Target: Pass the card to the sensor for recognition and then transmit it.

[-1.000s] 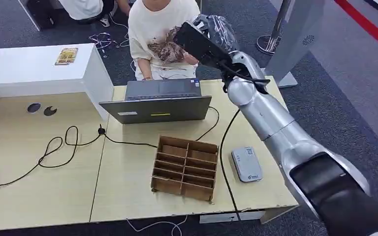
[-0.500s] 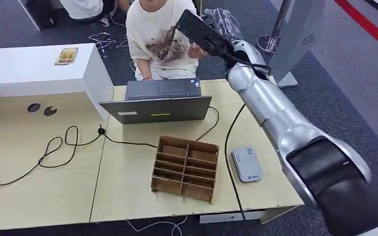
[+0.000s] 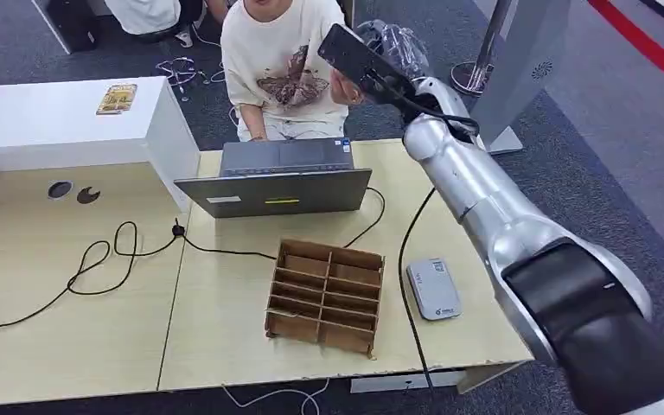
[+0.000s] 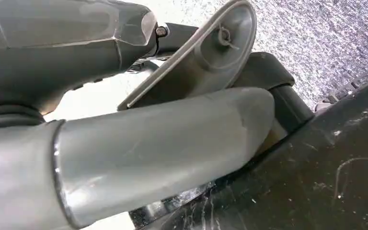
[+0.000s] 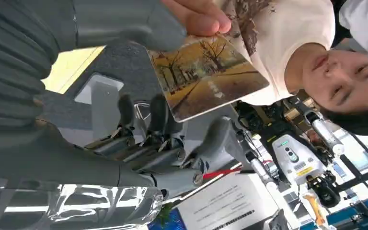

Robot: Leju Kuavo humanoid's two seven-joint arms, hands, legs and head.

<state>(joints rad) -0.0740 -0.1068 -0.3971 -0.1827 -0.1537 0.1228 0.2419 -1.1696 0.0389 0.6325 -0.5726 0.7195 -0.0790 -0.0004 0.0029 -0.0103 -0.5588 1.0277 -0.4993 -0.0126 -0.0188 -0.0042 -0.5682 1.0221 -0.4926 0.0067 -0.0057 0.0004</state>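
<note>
One card [image 5: 206, 76] against right robot hand [image 5: 139, 96] thumb, person's fingers [image 5: 196, 17] pinching it.

No legible text; print on card [image 5: 206, 76] and sensor [image 3: 433, 289] too small.

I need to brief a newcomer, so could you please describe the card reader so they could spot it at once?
Start at the light wooden table and find the brown compartmented organiser box in front of the laptop. Just right of it lies the card reader: a small, flat, grey rounded slab beside a black cable.
</note>
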